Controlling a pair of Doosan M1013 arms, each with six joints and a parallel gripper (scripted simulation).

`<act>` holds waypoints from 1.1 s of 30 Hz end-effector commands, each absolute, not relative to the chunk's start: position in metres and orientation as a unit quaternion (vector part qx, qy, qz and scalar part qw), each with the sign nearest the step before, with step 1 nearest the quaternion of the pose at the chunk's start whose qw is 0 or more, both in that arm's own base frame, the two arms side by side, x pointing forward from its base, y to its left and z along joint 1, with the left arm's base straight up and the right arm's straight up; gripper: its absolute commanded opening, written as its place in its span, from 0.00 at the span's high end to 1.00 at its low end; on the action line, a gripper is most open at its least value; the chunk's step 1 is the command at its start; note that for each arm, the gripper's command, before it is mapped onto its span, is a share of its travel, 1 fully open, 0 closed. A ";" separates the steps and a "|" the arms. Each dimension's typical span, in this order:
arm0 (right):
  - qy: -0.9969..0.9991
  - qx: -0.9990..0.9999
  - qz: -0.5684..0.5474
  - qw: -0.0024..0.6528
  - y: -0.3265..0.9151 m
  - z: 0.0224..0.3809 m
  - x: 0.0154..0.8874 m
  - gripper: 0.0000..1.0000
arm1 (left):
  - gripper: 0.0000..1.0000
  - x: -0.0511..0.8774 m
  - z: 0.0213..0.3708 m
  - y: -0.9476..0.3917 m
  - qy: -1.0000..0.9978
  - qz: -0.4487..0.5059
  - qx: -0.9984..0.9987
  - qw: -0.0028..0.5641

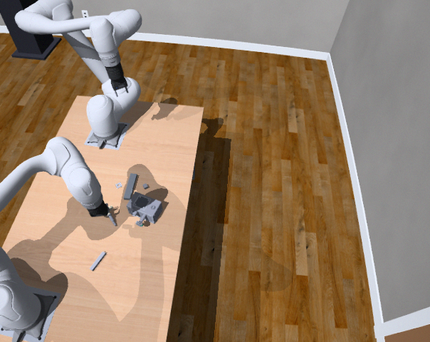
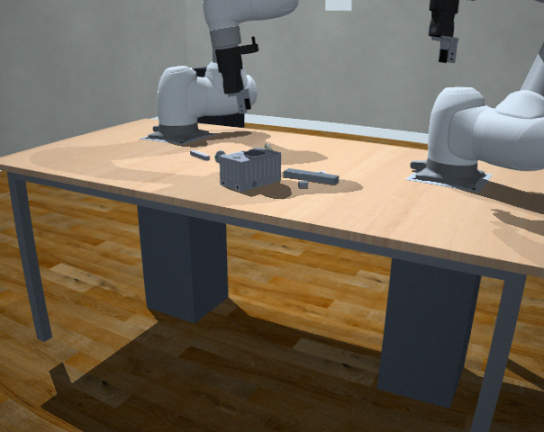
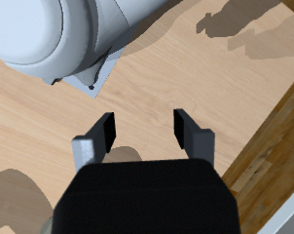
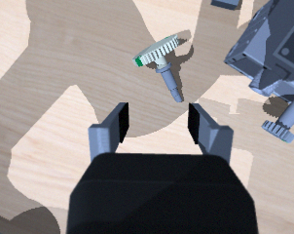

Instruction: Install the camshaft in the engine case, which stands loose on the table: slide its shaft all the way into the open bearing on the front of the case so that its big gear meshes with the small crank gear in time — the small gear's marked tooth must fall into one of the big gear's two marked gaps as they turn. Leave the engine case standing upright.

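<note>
Writing appears nowhere legible on engine case (image 1: 155,211) (image 2: 251,172) (image 4: 283,51).

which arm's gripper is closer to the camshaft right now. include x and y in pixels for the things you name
Right. The right gripper (image 1: 114,216) (image 4: 158,115) hangs open just beside the camshaft (image 4: 167,78); the left gripper (image 1: 122,92) (image 3: 144,123) is up beyond the other arm base, well away from it.

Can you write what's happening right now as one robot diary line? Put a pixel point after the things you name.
right gripper (image 1: 114,216) (image 4: 158,122): open, near camshaft (image 4: 169,83) | left gripper (image 1: 122,92) (image 3: 144,128): open, empty | engine case (image 1: 144,207) (image 2: 249,171): upright | camshaft: not installed
</note>
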State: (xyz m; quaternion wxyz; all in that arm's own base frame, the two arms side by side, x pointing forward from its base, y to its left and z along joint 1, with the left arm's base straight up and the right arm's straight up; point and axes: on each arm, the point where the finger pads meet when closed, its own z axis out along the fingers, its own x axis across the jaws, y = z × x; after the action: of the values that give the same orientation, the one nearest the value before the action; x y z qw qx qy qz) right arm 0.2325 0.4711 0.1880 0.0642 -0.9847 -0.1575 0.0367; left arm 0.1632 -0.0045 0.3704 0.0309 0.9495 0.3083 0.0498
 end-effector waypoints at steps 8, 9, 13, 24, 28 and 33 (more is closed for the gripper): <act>0.029 -0.990 0.024 0.135 0.491 0.187 0.210 0.00 | 0.00 0.163 0.371 -0.005 0.308 0.050 0.949 0.031; 0.040 -0.989 0.024 0.139 0.492 0.188 0.209 0.00 | 0.00 0.163 0.371 -0.005 0.308 0.050 0.949 0.031; 0.107 -0.980 0.027 0.164 0.496 0.189 0.204 0.00 | 0.00 0.163 0.371 -0.005 0.308 0.050 0.949 0.031; 0.248 -0.944 0.043 0.214 0.499 0.192 0.196 0.00 | 0.00 0.163 0.371 -0.005 0.308 0.050 0.949 0.031; 0.323 -0.914 0.057 0.240 0.498 0.194 0.192 0.00 | 0.00 0.163 0.371 -0.005 0.308 0.050 0.949 0.031; 0.381 -0.885 0.068 0.259 0.495 0.195 0.190 0.00 | 0.00 0.163 0.371 -0.005 0.308 0.050 0.949 0.031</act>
State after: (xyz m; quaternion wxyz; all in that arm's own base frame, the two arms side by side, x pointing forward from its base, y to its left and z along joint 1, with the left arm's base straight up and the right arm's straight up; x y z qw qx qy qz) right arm 0.1949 0.4961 0.1945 0.2456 -0.9051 0.3410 0.0651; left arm 0.1632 -0.0045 0.3704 0.0309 0.9495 0.3083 0.0498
